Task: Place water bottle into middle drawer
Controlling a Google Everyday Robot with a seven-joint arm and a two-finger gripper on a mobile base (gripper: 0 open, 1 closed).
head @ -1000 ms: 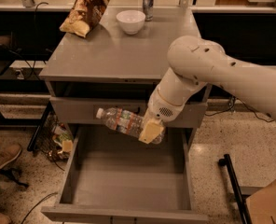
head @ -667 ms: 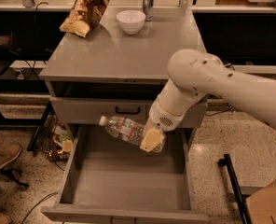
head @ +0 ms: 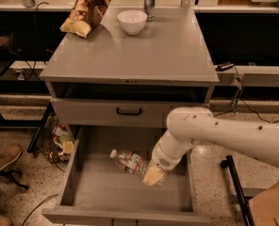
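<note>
The water bottle (head: 130, 162) is clear with a white cap and a pale label. It lies tilted, cap to the upper left, inside the open middle drawer (head: 97, 189), low over its grey floor. My gripper (head: 153, 174) is at the bottle's base end, its yellowish fingertip (head: 152, 176) against the bottle, shut on it. My white arm reaches in from the right over the drawer's right side.
Above the open drawer is a closed drawer with a black handle (head: 129, 111). On the cabinet top stand a chip bag (head: 86, 11), a white bowl (head: 132, 21) and a silver can (head: 149, 3). A cardboard box (head: 271, 204) sits at the lower right.
My arm has lowered and moved forward, carrying the bottle down from drawer-front height into the open drawer, close to its floor.
</note>
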